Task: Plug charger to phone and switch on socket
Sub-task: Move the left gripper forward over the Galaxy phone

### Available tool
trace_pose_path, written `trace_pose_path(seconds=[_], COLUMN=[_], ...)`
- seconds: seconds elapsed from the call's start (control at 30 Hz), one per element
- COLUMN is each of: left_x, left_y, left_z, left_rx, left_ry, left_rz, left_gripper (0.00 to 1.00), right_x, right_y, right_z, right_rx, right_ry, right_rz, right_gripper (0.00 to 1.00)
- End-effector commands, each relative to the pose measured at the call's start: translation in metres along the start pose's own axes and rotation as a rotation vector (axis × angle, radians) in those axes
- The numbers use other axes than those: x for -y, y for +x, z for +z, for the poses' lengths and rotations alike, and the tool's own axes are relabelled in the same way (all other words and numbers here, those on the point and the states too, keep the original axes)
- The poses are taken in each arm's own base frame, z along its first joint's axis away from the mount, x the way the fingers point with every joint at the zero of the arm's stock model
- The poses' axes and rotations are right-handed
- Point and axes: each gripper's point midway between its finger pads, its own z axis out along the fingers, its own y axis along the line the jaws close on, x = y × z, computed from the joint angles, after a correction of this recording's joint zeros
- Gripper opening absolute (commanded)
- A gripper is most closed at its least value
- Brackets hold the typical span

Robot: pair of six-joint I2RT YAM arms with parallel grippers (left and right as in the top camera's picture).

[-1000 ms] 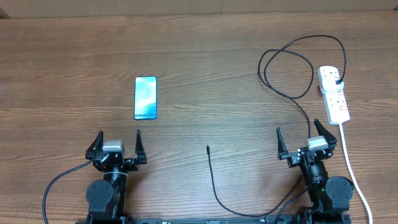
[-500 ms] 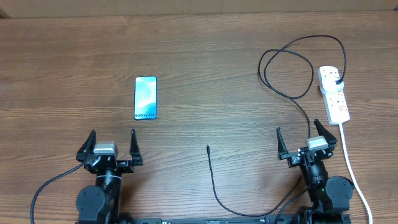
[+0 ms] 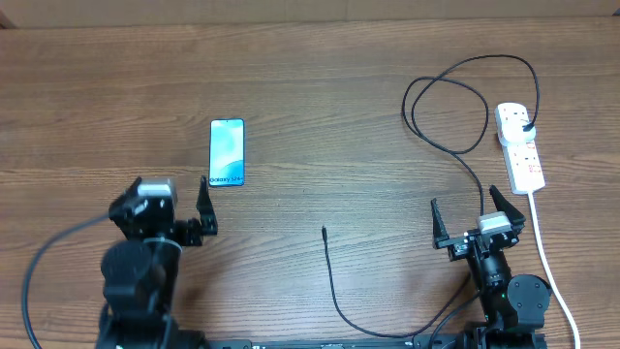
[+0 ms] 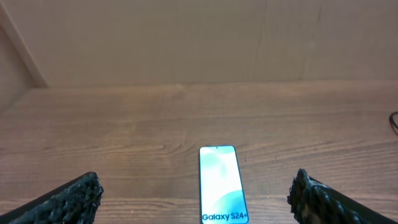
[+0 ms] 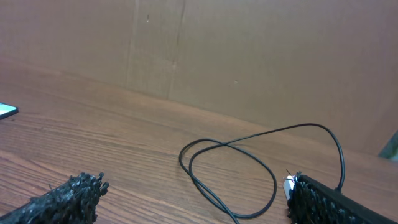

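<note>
The phone (image 3: 227, 152) lies flat on the table, screen up; in the left wrist view the phone (image 4: 222, 183) sits just ahead of and between my fingers. My left gripper (image 3: 170, 186) hovers open, near and left of the phone's near end, holding nothing. The charger (image 3: 332, 281) is a thin black cable whose connector tip (image 3: 324, 231) lies loose mid-table. Its plug (image 3: 524, 124) sits in the white socket (image 3: 519, 147) at the right. My right gripper (image 3: 465, 206) rests open near the front edge. The charger's loop (image 5: 273, 132) lies ahead of it.
The socket's white cord (image 3: 544, 257) runs down the right side past my right arm. The black cable makes wide loops (image 3: 448, 107) left of the socket. A brown wall (image 4: 186, 37) closes the far side of the table.
My left arm has risen and moved forward and left, nearer the phone, its gripper still open. The right arm, phone, cable and socket have not moved.
</note>
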Motion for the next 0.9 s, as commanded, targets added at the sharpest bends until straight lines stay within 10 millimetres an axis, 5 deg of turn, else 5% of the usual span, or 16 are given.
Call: trace_pose_path(seconds=[0.0,0.37,0.87], left_x=[0.002,0.003,0.025], left_y=[-0.029,-0.051,-0.032], left_z=[0.004,0.039,0.089], left_rx=[-0.021,-0.377,-0.783], left_ry=[0.008,0.008,0.111], left_rz=[0.003,0.023,0.003], left_gripper=[1.00,1.00,0.99], right_x=[0.000,0.000,0.000], right_y=[0.002,0.002,0.002], right_z=[0.000,0.000,0.000], right_rx=[0.003,0.003,0.003], right_ry=[0.006,0.006,0.006], right_rz=[0.000,0.000,0.000], right_gripper=[1.00,1.00,1.00])
